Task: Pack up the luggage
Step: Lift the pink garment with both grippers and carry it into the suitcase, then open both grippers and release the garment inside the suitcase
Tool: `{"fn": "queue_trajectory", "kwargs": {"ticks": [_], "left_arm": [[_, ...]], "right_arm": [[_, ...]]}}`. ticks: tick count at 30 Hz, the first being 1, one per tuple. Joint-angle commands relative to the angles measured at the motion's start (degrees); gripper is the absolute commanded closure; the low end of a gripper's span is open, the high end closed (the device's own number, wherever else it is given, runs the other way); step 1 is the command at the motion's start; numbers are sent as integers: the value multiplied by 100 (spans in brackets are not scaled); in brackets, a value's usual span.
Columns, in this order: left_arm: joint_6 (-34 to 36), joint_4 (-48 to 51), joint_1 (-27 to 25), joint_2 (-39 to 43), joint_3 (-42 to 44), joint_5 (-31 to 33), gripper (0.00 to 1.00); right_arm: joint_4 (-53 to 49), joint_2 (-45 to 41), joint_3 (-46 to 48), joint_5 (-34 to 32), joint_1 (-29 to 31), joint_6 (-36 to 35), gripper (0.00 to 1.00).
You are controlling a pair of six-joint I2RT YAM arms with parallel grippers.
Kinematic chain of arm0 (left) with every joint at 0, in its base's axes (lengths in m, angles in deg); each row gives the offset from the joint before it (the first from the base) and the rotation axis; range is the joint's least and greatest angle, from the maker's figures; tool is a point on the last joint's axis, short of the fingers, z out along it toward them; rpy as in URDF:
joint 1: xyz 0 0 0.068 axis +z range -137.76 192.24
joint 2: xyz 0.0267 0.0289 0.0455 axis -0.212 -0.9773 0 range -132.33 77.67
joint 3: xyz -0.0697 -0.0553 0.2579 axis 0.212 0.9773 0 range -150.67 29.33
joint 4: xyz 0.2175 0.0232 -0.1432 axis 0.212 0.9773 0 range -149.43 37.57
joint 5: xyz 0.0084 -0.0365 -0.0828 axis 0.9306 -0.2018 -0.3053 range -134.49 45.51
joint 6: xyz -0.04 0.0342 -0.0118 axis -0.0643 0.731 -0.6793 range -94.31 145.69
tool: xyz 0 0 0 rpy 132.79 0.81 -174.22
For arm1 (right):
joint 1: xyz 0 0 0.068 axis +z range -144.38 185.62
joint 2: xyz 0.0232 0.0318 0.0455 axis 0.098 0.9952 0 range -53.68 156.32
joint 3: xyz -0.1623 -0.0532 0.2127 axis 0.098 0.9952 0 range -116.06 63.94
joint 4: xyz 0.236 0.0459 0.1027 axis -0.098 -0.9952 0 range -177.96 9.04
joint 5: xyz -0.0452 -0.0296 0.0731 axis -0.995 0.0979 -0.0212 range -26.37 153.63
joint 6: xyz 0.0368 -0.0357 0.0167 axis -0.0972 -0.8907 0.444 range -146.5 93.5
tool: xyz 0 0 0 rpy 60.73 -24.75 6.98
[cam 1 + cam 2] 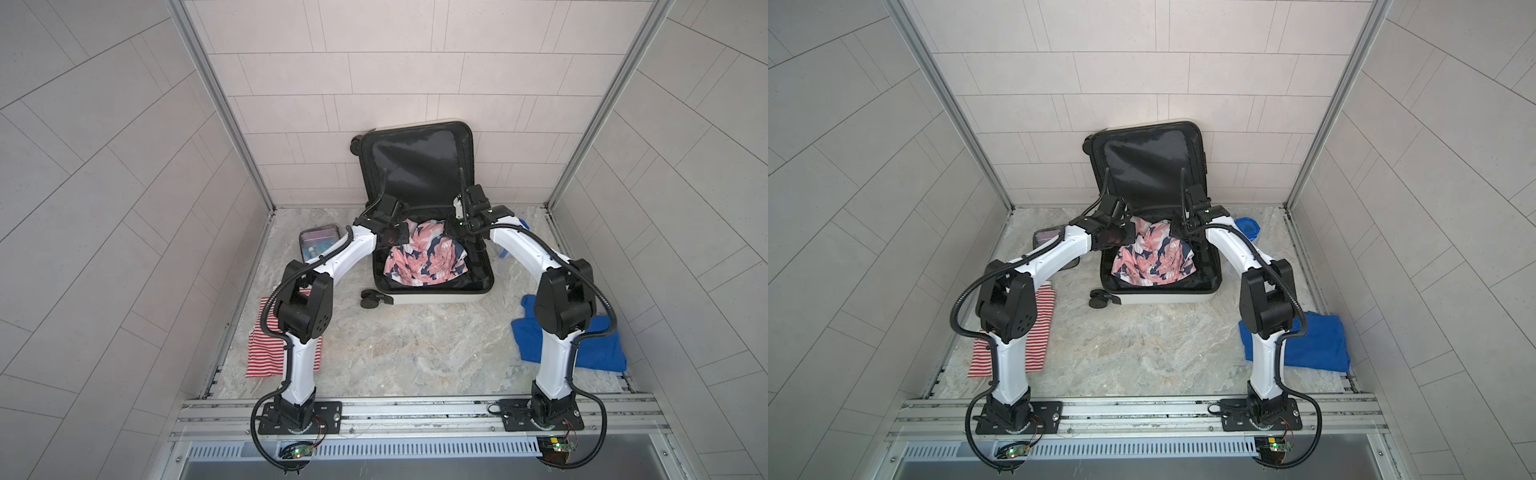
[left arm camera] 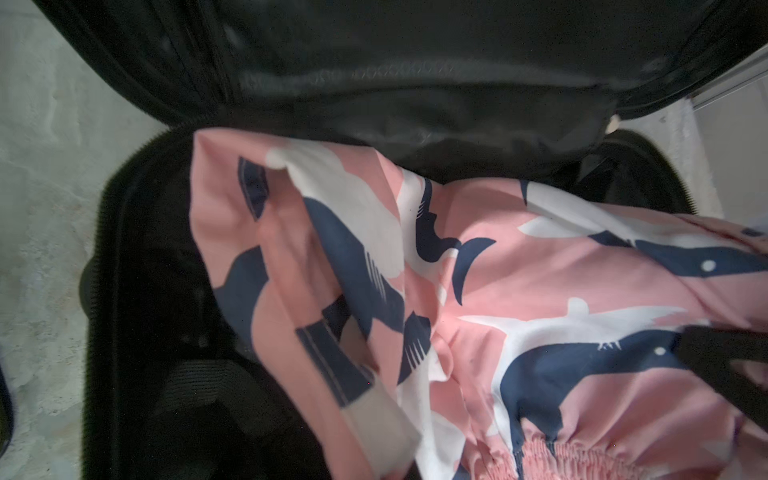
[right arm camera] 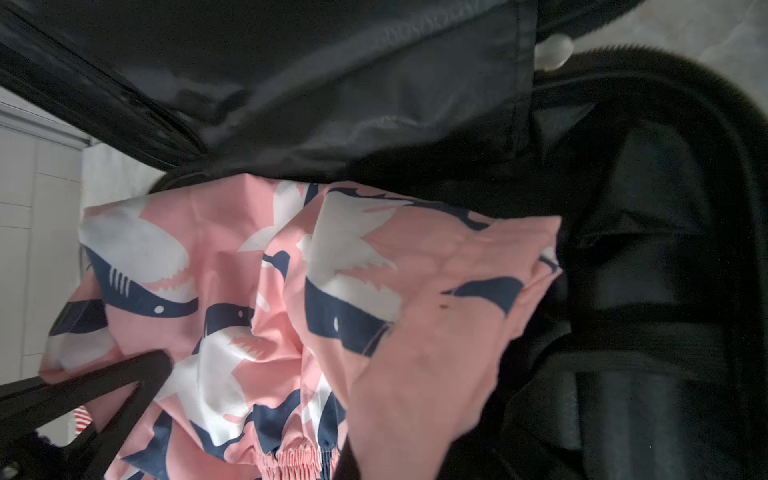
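The luggage [image 1: 432, 297] [image 1: 1163, 298] lies open on the floor, its black-lined lid [image 1: 415, 162] leaning on the back wall. A pink garment with a navy and white shark print [image 1: 424, 257] [image 1: 1154, 262] sits crumpled in the lower half. Both grippers reach in at its far end near the hinge, my left gripper [image 1: 397, 216] [image 1: 1121, 217] on one corner and my right gripper [image 1: 457, 217] [image 1: 1183, 221] on the other. In both wrist views the garment [image 2: 540, 270] [image 3: 415, 270] rises to the camera and hides part of the jaws. Both are shut on it.
A clear toiletry pouch [image 1: 318, 243] lies left of the case, partly under my left arm. A red-and-white striped cloth [image 1: 266, 353] is at the front left and a blue cloth [image 1: 598, 349] at the front right. A blue-lidded container [image 1: 1250, 228] sits right of the case. Walls close three sides.
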Motion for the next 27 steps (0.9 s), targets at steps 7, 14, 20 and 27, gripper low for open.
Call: {"fn": "queue_trajectory", "kwargs": {"ticks": [7,14,20,27], "left_arm": [[-26,287,226,-403,-218,147,83],[82,331,226,-145,-253,245,40],[104,393,226,308,-341,420,38],[207,402,200,940,-283,569,37]], "right_arm": [[-545,606,-600,-4,-199,-373,70],[-602,213,-572,-248,-197,-494,42],[-992,-216,-718,-939,-203,-625,36],[-1142,-789,-601,-1404,-210,-858,32]]}}
